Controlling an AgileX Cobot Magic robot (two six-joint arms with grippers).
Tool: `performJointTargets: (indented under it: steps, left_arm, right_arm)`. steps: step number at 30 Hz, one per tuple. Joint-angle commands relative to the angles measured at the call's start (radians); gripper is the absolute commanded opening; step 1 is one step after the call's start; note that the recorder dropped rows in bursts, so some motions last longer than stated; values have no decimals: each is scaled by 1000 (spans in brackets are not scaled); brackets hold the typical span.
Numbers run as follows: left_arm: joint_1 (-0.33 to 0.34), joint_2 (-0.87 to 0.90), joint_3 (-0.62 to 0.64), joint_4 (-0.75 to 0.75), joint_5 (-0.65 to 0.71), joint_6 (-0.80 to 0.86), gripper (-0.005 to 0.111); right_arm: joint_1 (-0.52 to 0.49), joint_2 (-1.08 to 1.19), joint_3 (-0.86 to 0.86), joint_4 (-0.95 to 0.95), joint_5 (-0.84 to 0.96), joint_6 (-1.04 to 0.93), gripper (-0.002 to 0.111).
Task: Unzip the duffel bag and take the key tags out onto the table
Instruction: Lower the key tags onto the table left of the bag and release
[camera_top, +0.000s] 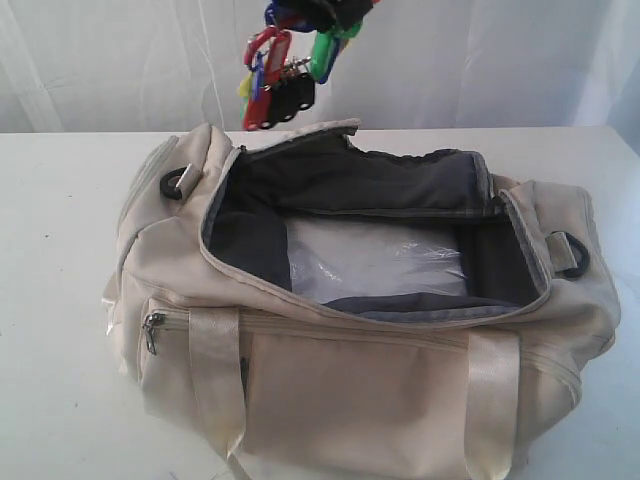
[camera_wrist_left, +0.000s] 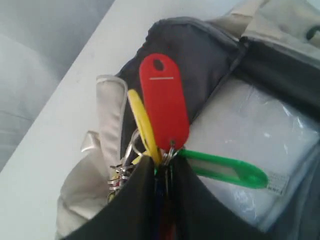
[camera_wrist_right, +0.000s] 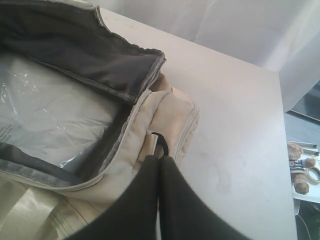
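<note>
Duffel bag ctr of desk; key tags hang above its rear-left edge; plastic sheet inside bag.

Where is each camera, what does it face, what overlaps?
Exterior: raised, looking down at the open duffel bag on the table; no arm clearly shows.
Left wrist: looks down past the left gripper clamping the key tags over the bag.
Right wrist: looks down past the shut right gripper at the bag's end.
Shared: tags in exterior and left wrist.
</note>
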Motion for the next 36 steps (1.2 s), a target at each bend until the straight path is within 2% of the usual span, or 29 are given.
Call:
performJointTargets:
  steps: [1,4,8,11,13,17,23,28,32,36]
  left_arm:
    - [-6,-188,192,134,89,-36,0]
    - [68,-313,347,124,89,-58,0]
    - [254,-444,630,93,89,-68,0]
    - [362,-471,823,78,-19,-72,0]
    - [404,-469,940,53,-99,-72,0]
    - [446,-463,1159,47,-285,-74,0]
    - [472,-419,1334,39,-550,-113,0]
    - [472,-339,1418,-34,-722,-113,0]
    - [472,-265,1434,-81,-752,-111,0]
    - [438,-223,1434,-131,-795,-85,0]
  right_arm:
    - [-3,-6,6,-8,-16,4,0]
    - [-3,-6,6,-8,-18,4,0]
    - [-3,-6,6,-5,-22,4,0]
    - [-3,-6,6,-4,-31,4,0]
    - [-3,-6,6,3,-32,4,0]
    - [-3,-6,6,10,-56,4,0]
    - [-3,-6,6,11,-68,5,0]
    - [-3,-6,6,11,-71,5,0]
    - [-3,-6,6,11,-71,5,0]
    - [-3,-6,19,12,-79,5,0]
